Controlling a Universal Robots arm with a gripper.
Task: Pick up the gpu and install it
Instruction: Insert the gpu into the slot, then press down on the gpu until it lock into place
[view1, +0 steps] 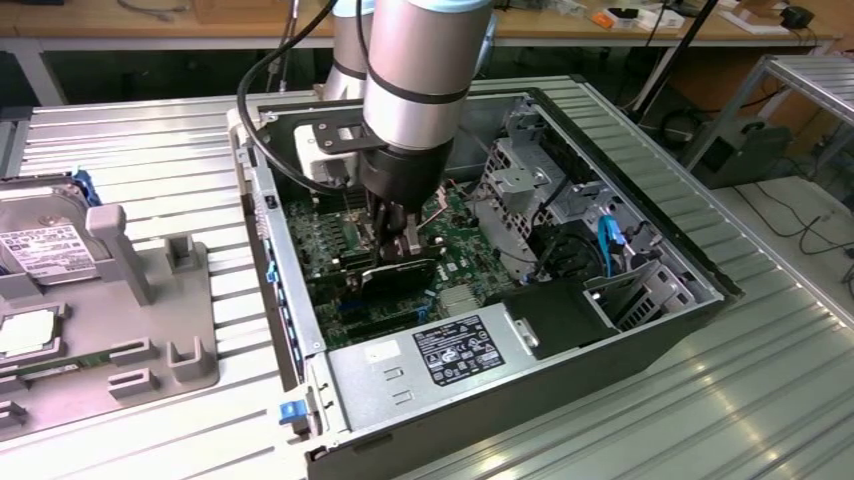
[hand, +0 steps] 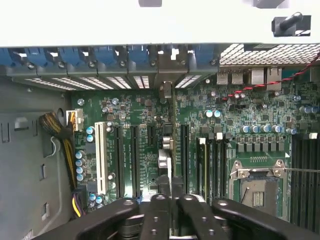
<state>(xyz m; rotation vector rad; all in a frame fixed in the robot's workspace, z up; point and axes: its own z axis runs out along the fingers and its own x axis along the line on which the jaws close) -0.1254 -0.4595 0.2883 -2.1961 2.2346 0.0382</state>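
The gpu (view1: 398, 276) stands on edge on the green motherboard (view1: 320, 240) inside the open computer case, its black face showing. My gripper (view1: 396, 252) reaches straight down into the case, its fingers drawn together on the card's upper edge. In the wrist view the gpu (hand: 166, 159) appears edge-on as a thin strip. It runs from my gripper (hand: 170, 192) toward the rear slot openings (hand: 167, 80), in line with an expansion slot. The jaws look shut on the card.
The case wall (view1: 287, 330) and the power supply (view1: 454, 350) hem in the card. A drive cage (view1: 527, 185) and a blue cable (view1: 610, 240) lie at the exterior view's right. A memory stick (hand: 202, 160) and the CPU socket (hand: 257, 187) flank the slot. A grey fixture (view1: 120, 300) holds a hard drive (view1: 40, 250).
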